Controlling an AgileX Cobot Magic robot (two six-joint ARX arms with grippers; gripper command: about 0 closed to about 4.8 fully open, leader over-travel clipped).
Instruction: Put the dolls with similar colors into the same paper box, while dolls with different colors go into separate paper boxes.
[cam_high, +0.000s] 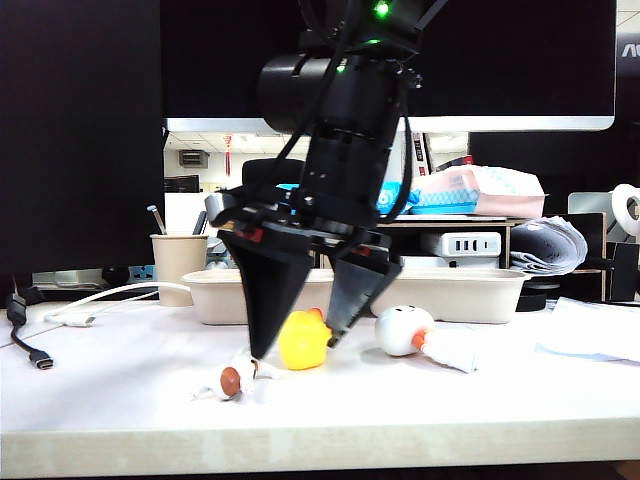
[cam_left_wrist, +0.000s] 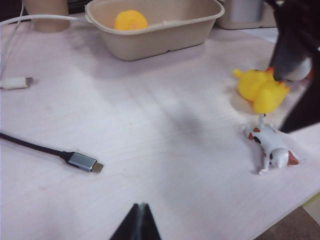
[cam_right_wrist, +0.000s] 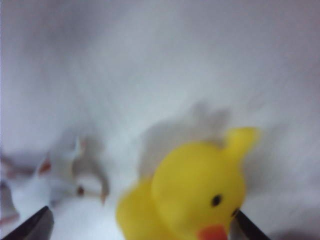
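My right gripper (cam_high: 297, 348) hangs open over the table's middle, one finger on each side of the yellow duck-like doll (cam_high: 303, 340) (cam_right_wrist: 192, 192) that lies on the table. The tiny white doll with a brown spot (cam_high: 235, 380) (cam_left_wrist: 270, 146) lies just in front of it. To the right of the duck rests the round-headed white doll with an orange beak (cam_high: 404, 329). A round yellow doll (cam_left_wrist: 131, 20) sits inside the left paper box (cam_left_wrist: 150, 44) (cam_high: 212, 297); the other paper box (cam_high: 470, 296) stands beside it. My left gripper (cam_left_wrist: 141, 206) is shut and holds nothing, well back from the dolls.
A beige pen cup (cam_high: 178, 262) stands behind the left box. A dark cable with a metal plug (cam_left_wrist: 84, 162) and a white cable (cam_high: 95, 300) lie on the left of the table. Papers (cam_high: 595, 335) lie at the right, shelves and monitors behind.
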